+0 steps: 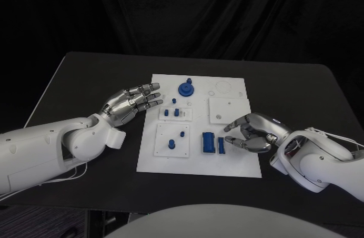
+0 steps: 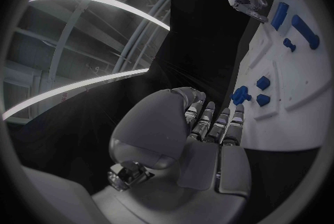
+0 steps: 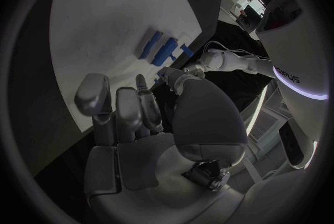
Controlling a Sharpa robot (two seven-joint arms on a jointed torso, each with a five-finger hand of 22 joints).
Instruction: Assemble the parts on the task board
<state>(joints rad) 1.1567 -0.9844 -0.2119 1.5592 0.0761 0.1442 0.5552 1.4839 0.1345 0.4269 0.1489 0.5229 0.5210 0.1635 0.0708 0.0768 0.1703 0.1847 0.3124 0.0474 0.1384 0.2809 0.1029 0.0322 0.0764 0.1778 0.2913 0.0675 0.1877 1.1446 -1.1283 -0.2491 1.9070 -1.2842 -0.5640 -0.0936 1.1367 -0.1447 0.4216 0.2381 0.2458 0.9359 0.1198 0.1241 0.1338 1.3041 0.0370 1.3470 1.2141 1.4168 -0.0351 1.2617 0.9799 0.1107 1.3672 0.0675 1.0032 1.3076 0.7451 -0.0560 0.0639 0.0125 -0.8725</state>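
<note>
The white task board (image 1: 228, 164) lies mid-table. On it a round blue part (image 1: 186, 87) stands near the far edge, small blue pegs (image 1: 172, 112) sit on an inset plate, and two blue blocks (image 1: 208, 142) lie side by side near the middle. My left hand (image 1: 134, 102) hovers at the board's left edge, fingers spread and empty; the left wrist view shows the left hand (image 2: 209, 129) beside the round part (image 2: 240, 95). My right hand (image 1: 252, 132) has its fingers curled over the board's right side, with its thumb tip close to the narrower block (image 1: 221, 145). I cannot tell whether they touch.
Two more blue pegs (image 1: 171, 143) stand on the lower-left inset plate. A raised white square plate (image 1: 224, 110) lies on the board's right half. The black table (image 1: 91, 85) reaches out on both sides of the board.
</note>
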